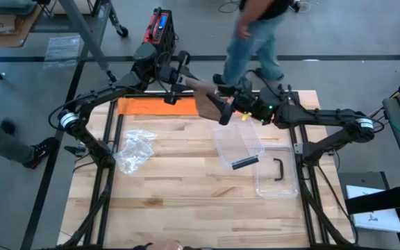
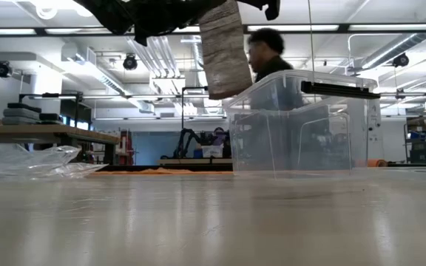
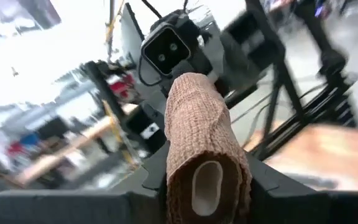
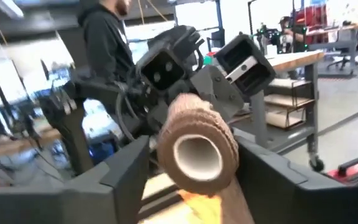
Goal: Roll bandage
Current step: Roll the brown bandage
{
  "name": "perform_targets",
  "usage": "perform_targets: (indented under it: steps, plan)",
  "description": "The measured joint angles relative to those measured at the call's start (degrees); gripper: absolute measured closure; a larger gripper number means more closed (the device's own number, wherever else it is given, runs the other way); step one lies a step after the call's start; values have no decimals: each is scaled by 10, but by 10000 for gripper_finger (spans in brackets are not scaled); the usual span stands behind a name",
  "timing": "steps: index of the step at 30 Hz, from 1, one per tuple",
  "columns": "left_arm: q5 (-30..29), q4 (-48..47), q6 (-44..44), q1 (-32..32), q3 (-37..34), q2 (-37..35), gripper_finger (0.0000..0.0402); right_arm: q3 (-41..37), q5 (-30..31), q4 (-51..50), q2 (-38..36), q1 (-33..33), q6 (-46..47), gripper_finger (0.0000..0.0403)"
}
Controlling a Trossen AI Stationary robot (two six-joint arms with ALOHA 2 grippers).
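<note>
Mid-roll, upper centre of the high view: the tan crepe bandage roll hangs in the air between both arms. The left gripper clamps it on either side; the right gripper brackets its cardboard core, fingers apart. Next, probably a re-grip and twist, keeping tension.

I count one bandage roll, one clear box with one lid, and one plastic bag. At twelve o'clock I see one orange cloth and one person.
</note>
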Motion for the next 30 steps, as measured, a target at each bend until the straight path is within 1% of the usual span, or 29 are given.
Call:
perform_targets:
  steps: [6,11,14,18,22,27,30]
  plan:
    - [-3,-6,101,0,0,0,297,0,-15,2,-6,-4,56,119]
    - [-16,-7,161,-5,0,0,303,0,-14,-23,-1,-23,92,96]
    - [-48,-18,185,-12,0,0,299,0,-17,-20,5,-33,106,93]
    - [-50,-42,226,-13,0,0,294,0,-39,-13,5,-38,116,97]
    - [-50,-60,254,-14,0,0,301,5,-41,-24,5,-40,116,102]
    - [-52,-60,259,-21,0,0,302,26,-41,-81,9,-43,112,97]
    - [-54,-65,257,-27,0,0,295,26,-41,-87,10,-43,103,92]
